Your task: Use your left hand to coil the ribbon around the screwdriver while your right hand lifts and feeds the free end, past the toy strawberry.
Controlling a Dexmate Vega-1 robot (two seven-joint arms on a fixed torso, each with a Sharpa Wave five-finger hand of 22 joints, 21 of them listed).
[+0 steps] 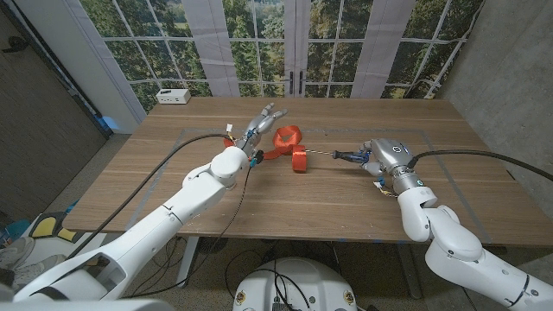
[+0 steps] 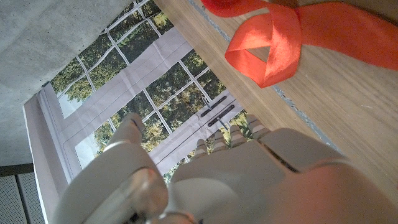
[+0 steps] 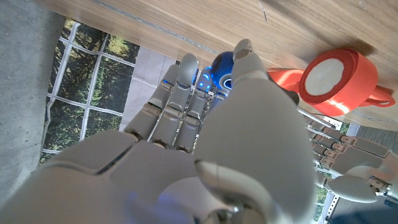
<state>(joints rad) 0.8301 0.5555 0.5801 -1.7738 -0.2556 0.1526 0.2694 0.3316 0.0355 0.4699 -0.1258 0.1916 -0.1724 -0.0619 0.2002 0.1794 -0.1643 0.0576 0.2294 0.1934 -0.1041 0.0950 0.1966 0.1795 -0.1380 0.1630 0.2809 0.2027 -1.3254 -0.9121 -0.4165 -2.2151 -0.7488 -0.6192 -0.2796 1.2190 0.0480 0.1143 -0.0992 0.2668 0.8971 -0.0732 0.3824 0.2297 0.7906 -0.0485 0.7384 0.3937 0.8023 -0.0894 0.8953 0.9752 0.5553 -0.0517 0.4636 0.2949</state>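
Observation:
An orange-red ribbon (image 1: pixel 288 136) lies looped on the table, running down to its spool (image 1: pixel 300 160), which lies on its side mid-table. The loop (image 2: pixel 267 53) lies just beyond my left hand (image 1: pixel 259 123), whose fingers are spread and hold nothing. The screwdriver (image 1: pixel 344 155) lies with its thin shaft pointing at the spool. My right hand (image 1: pixel 384 160) grips its blue handle (image 3: pixel 221 71). The right wrist view shows the spool (image 3: pixel 339 78) beyond the handle, with my left hand (image 3: pixel 348 162) behind it. A small red-and-white thing (image 1: pixel 230 131) sits by my left hand, too small to tell.
A white box (image 1: pixel 173 96) stands at the table's far left corner. Tape lines mark a rectangle on the wooden table (image 1: pixel 311 203). Windows stand behind the far edge.

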